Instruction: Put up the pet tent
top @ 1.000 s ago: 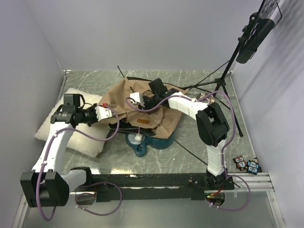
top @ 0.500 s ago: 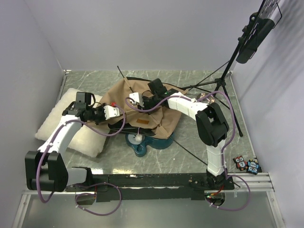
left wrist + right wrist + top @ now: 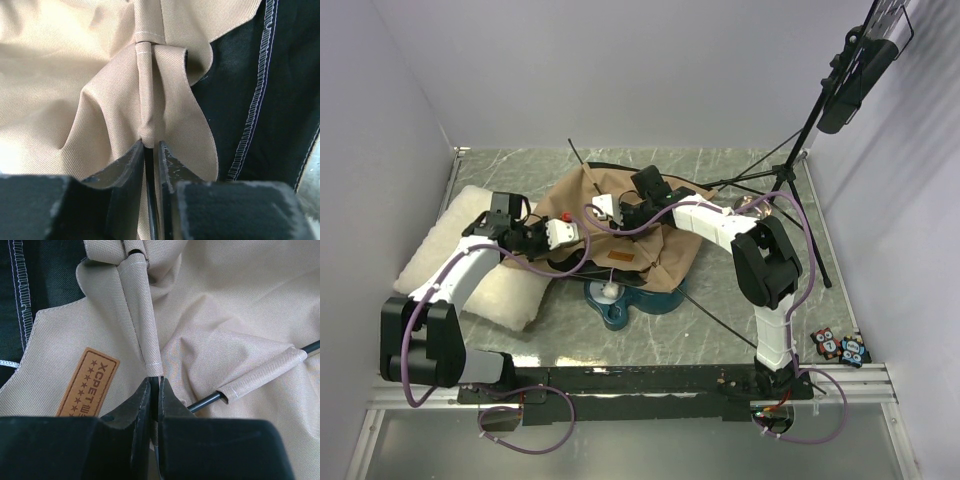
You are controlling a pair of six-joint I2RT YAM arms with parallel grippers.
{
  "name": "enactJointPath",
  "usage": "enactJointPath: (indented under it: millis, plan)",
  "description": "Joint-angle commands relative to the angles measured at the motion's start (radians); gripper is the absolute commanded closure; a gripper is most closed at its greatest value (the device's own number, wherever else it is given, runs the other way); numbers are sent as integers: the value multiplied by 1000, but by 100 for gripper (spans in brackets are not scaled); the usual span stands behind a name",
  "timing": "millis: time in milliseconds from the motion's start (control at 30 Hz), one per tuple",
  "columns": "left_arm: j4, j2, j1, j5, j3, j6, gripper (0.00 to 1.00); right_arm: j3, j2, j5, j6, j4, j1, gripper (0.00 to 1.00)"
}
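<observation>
The pet tent (image 3: 625, 225) lies collapsed mid-table, tan fabric over a black base (image 3: 260, 90), with thin dark poles sticking out. My left gripper (image 3: 570, 236) is at its left edge. In the left wrist view the left gripper (image 3: 150, 146) is shut on a thin dark pole (image 3: 151, 200) where it enters a fabric sleeve (image 3: 145, 90). My right gripper (image 3: 604, 211) rests on top of the fabric. Seen from the right wrist, that gripper (image 3: 155, 380) is shut on a pole at a sleeve's (image 3: 142, 315) end, beside the brown label patch (image 3: 87, 382). Another pole (image 3: 205, 401) leaves a second sleeve.
A cream-white pillow (image 3: 450, 262) lies left of the tent, under my left arm. A teal object (image 3: 625, 303) with a white pompom (image 3: 609, 291) sits in front of the tent. A black tripod (image 3: 775, 180) stands at the right. Small owl figures (image 3: 840, 347) lie near the right front corner.
My left arm has swung right from over the pillow to the tent's left edge, sliding along the pole. The right arm and the tent have hardly moved.
</observation>
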Motion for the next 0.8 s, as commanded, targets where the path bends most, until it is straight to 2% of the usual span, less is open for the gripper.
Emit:
enactJointPath:
  millis: [0, 33, 100, 167, 233, 400, 533, 667, 767]
  plan:
    - [7, -29, -17, 40, 11, -89, 95, 38, -66, -113, 84, 65, 41, 100]
    - [4, -41, -14, 45, 23, -144, 99, 45, -70, -110, 93, 63, 42, 100]
    - [-18, -64, 24, 78, 47, -233, 99, 68, -81, -95, 140, 59, 41, 97]
    - [-26, -104, 99, 104, 55, -288, 99, 91, -105, -67, 217, 76, 32, 64]
    - [-35, -151, 174, 130, 45, -292, 99, 108, -141, -38, 315, 105, 16, 42]
    - [-73, -259, 277, 161, 3, -227, 99, 206, -181, 19, 646, 123, -73, 18]
    - [-84, -308, 326, 189, 12, -259, 99, 208, -222, 80, 898, 103, -163, 13]
    - [-82, -371, 357, 204, 12, -275, 99, 147, -244, 248, 1056, 79, -223, 12]
    - [-64, -423, 355, 206, -9, -292, 99, 191, -176, 353, 1134, 16, -251, 11]
